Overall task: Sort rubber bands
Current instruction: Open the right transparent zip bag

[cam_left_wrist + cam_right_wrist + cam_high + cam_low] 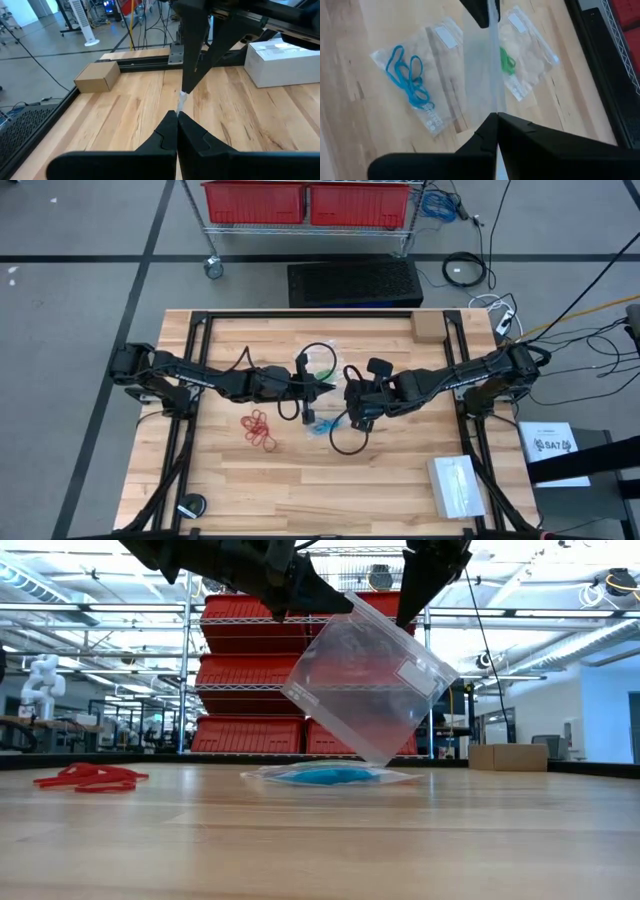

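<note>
Empty clear bag (pixel 365 680) is pinched at its top edge by left gripper (pixel 328 388) & right gripper (pixel 352 394), fingers pressed together on film. Red rubber bands (pixel 258 428) lie loose at table's 8 o'clock; blue bands (pixel 409 77) & green bands (pixel 506 61) are already bagged. Bands judged light, floppy, springy: best pinched mid-cluster

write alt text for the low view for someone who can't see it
Two dark pincers, the left and right, reach down from above, shut on the top edge of an empty clear plastic bag hanging tilted above a wooden table. Beneath it lies a flat bag of blue rubber bands; loose red rubber bands lie far left.
</note>
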You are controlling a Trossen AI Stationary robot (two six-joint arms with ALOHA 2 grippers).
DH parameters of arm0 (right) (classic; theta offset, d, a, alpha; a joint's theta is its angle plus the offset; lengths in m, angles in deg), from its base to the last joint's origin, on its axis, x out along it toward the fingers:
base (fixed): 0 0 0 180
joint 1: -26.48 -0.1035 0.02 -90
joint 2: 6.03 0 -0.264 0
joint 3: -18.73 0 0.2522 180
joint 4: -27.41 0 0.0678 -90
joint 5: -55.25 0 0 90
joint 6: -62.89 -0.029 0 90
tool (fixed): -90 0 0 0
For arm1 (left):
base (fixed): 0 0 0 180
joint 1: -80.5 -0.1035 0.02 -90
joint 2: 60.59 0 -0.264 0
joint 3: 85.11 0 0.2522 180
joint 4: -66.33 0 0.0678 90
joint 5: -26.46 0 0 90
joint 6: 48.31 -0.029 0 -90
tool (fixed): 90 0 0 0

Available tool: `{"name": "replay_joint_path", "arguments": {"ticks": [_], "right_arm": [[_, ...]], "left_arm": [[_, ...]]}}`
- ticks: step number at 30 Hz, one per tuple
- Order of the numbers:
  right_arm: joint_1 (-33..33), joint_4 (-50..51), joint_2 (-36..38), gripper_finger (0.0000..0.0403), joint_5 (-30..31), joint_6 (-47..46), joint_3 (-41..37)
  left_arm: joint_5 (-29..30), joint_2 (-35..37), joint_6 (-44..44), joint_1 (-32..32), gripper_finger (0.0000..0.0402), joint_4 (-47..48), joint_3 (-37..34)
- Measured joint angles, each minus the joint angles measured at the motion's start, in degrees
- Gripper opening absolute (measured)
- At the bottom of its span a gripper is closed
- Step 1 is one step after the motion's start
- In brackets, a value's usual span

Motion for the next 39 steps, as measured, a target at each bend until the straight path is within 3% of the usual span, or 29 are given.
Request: {"name": "replay_joint_path", "arguments": {"ticks": [39], "right_arm": [[0.1,-2.01,1.01,0.0,0.68,1.84,0.0]], "left_arm": [[-0.02,0.0,0.02,0.02,0.0,0.04,0.0]]}}
